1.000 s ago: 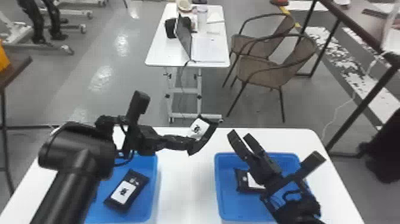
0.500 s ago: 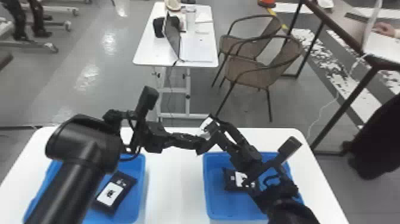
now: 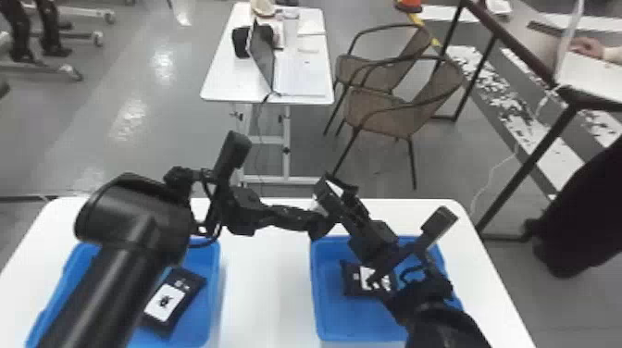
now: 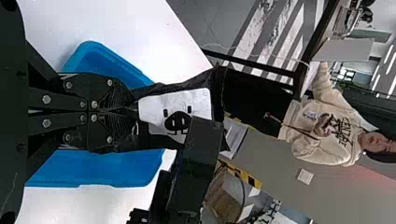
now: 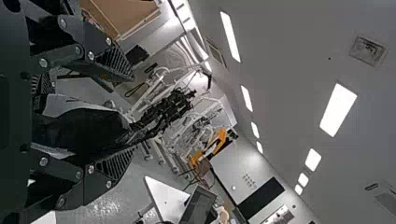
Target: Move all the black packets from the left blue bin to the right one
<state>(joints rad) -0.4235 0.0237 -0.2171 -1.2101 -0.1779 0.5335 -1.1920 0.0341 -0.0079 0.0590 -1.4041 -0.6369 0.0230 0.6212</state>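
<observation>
Your blue bins sit below the tools: the right blue bin (image 3: 340,321) under the right gripper (image 5: 129,116), the left blue bin (image 3: 206,305) under the left arm (image 3: 134,231). Of the loose packets you can see, one black packet (image 3: 173,303) lies below the left arm, another (image 3: 352,280) below the right gripper. The left gripper (image 4: 132,112) pinches one end of the held packet (image 4: 154,109), whose long axis runs outward in line with its fingers. The far end points into the right gripper, whose fingers stand spread on either side; you can't tell whether they touch it. A handover looks likely: keep that axis centred, close the right, then release the left.
</observation>
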